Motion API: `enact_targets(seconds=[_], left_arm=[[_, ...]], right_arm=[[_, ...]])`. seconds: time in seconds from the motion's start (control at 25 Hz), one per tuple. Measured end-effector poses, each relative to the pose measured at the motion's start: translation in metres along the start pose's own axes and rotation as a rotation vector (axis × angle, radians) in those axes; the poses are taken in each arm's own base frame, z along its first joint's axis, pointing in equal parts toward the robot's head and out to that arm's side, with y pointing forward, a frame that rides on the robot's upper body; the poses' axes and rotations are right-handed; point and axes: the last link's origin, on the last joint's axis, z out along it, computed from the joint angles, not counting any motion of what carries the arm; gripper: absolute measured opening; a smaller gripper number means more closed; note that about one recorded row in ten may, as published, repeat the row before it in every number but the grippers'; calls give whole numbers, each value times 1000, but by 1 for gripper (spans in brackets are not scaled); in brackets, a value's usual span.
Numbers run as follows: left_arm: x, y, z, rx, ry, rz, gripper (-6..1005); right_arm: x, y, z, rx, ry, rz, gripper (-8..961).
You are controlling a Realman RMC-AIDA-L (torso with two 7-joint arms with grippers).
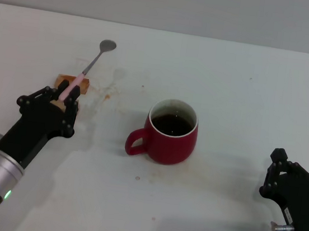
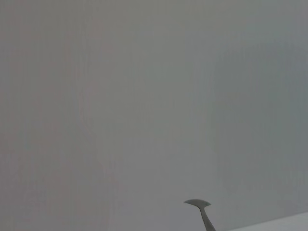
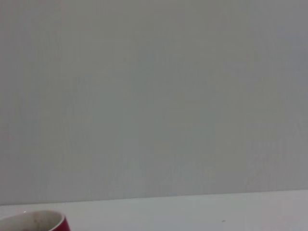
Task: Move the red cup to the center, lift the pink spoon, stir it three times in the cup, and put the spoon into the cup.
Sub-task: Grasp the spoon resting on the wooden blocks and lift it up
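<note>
nearest the robot in the head view, the right gripper (image 1: 279,164) sits low at the right side of the white table (image 1: 247,93), well apart from everything else; its fingers are together. on the other side, the left gripper (image 1: 66,96) reaches forward from the lower left, and its dark fingers are clamped on the pale pink handle of the pink spoon (image 1: 91,65). the spoon runs up and away from the gripper at a slant, its grey metal bowl at the far end, out over the table. just beside the fingers, partly hidden behind them, lies a tan wooden block (image 1: 82,85), with a few brownish stains (image 1: 110,91) on the table next to it.

further in, near the middle of the table, stands the red cup (image 1: 170,131), upright, with its loop handle pointing toward the robot's left and slightly toward the near edge. its rim and inside are white, and dark liquid fills it part way. the cup is apart from both grippers, nearer the left one.

the left wrist view shows only the spoon's grey bowl (image 2: 198,204) on its thin neck against a plain grey wall (image 2: 144,96). the right wrist view catches the cup's white rim (image 3: 33,222) at one corner, the table edge and the same grey wall behind.
</note>
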Motion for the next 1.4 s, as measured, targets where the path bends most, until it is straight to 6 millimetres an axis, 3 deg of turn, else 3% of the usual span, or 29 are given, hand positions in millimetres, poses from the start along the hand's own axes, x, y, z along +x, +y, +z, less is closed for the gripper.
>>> enact_targets(seconds=[0.16, 0.32, 0.4, 0.44, 0.56, 0.72, 1.04, 1.32, 1.4], left_arm=[[6, -7, 11, -21, -43, -41, 173], [27, -26, 37, -39, -144, -37, 173], [56, -41, 55, -53, -219, -10, 173], [56, -41, 55, -53, -219, -10, 173], [93, -46, 66, -72, -285, 38, 173], [137, -40, 77, -97, -365, 136, 173], [201, -21, 85, -261, -451, 252, 173], [231, -14, 82, -354, -541, 425, 173], [232, -12, 81, -369, -567, 445, 173]], right_arm=[[0, -1, -1, 5, 0, 2, -1], [0, -2, -1, 6, 1, 1, -1], [0, -2, -1, 7, 1, 0, -1], [0, -3, -2, 9, 2, 0, -1], [1, -4, -3, 14, 4, -1, -1], [2, -6, -5, 28, 7, 0, -1], [0, -14, -14, 78, -21, 9, -1], [0, -21, -17, 106, -24, 22, -1], [0, -22, -17, 110, -24, 24, -1]])
